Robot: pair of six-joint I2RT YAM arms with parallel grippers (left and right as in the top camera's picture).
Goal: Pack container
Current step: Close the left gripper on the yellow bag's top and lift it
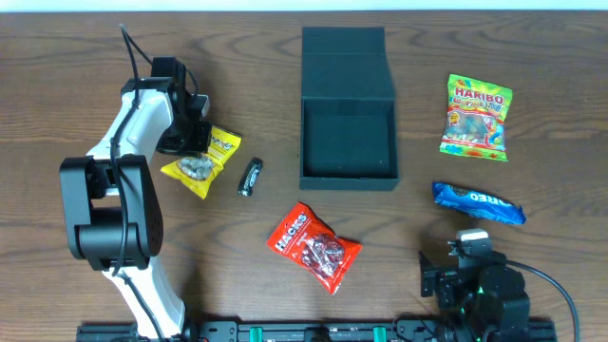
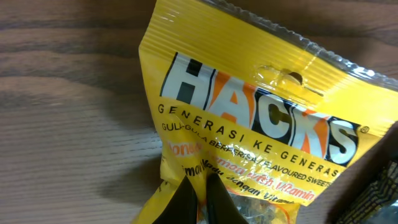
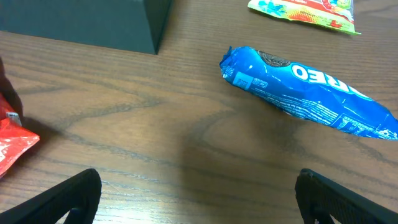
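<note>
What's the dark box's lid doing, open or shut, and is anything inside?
Open and empty. Overhead, the container has its lid folded back behind it, and inside only bare dark lining shows.

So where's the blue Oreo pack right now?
In the overhead view the Oreo pack lies on the robot's right side, right of the container, between the Haribo bag and the right gripper.

We see bare table (image 1: 271, 104) between the container (image 1: 348, 180)'s open top and the yellow Hacks bag (image 1: 204, 169), broken only by a small dark packet (image 1: 250, 177).
</note>
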